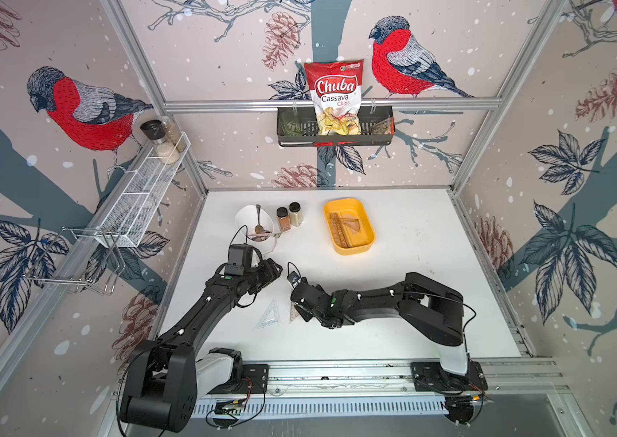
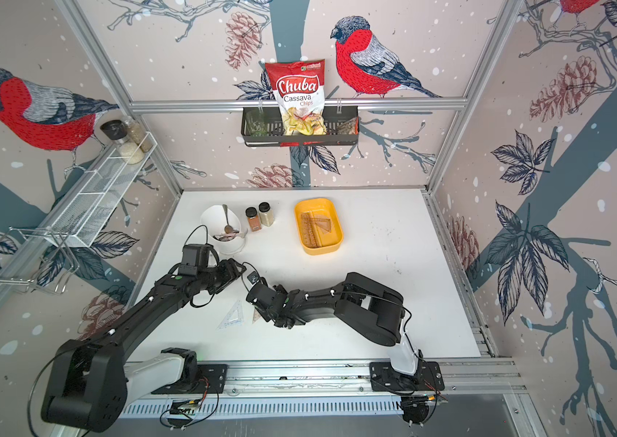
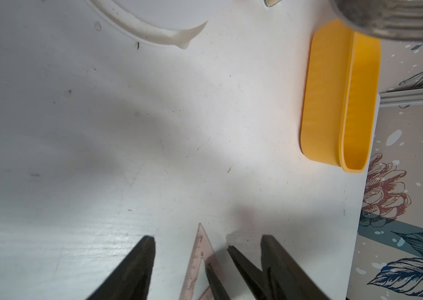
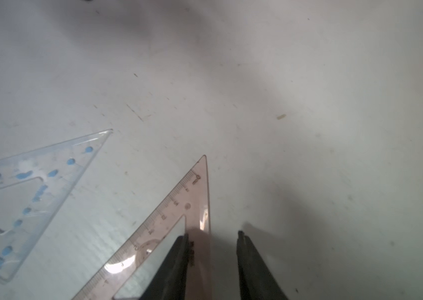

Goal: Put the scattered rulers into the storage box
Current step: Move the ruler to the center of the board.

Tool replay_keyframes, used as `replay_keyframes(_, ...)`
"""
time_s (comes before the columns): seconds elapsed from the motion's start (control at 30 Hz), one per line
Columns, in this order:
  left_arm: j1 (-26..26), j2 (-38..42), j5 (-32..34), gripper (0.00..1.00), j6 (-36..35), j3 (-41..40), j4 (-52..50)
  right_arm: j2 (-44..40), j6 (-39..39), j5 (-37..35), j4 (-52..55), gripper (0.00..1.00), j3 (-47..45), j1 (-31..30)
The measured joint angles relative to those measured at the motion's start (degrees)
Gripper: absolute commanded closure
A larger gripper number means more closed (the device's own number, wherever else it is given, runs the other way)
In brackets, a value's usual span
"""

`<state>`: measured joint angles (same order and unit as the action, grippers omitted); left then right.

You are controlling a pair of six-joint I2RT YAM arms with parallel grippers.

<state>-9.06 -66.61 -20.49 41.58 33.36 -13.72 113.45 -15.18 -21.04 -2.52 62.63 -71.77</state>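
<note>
Although a few rulers [image 1: 339, 229] already lie in the yellow storage box [image 1: 354, 251] on the far side of the table [image 1: 413, 302], a little right of centre, two set squares are out on the near middle of the white top. I'd say the job is partway through, and the step in hand is picking up the pinkish set square [image 4: 197, 192]. The right gripper [image 4: 213, 233] is down at the table with its jaws partly open, straddling one straight side of that triangle. One finger sits inside the cut-out window, close against the plastic. The other stands over the bare table just outside the edge with a gap showing, so nothing is gripped yet. The clear set square [image 4: 49, 166] with blue markings lies flat just to the left, apart from the pinkish one. The left gripper [image 3: 207, 237] hovers close by, jaws wide, holding nothing. Next, I reckon, the right jaws need to pinch that thin edge squarely and lift without the flat piece sliding away, then carry it far and right to the box.
</note>
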Motion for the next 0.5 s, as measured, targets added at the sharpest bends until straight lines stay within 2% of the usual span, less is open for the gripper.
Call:
replay_keyframes(0.07, -1.6, 0.0, 0.8, 0.31, 0.3, -0.1, 0.2, -1.4, -0.1, -1.0, -0.2, 0.63, -2.0, 0.7)
replay_keyframes(0.33, -13.2, -3.7, 4.2, 0.38, 1.9, 0.0, 1.9, -8.8, -2.7, -2.0, 2.6, 0.6, -9.4, 4.1)
replay_keyframes(0.5, -18.8, -4.4, 4.9, 0.39, 2.1, -0.2, 1.9, -18.7, -6.1, 8.9, 1.1, 0.56, -14.9, 8.5)
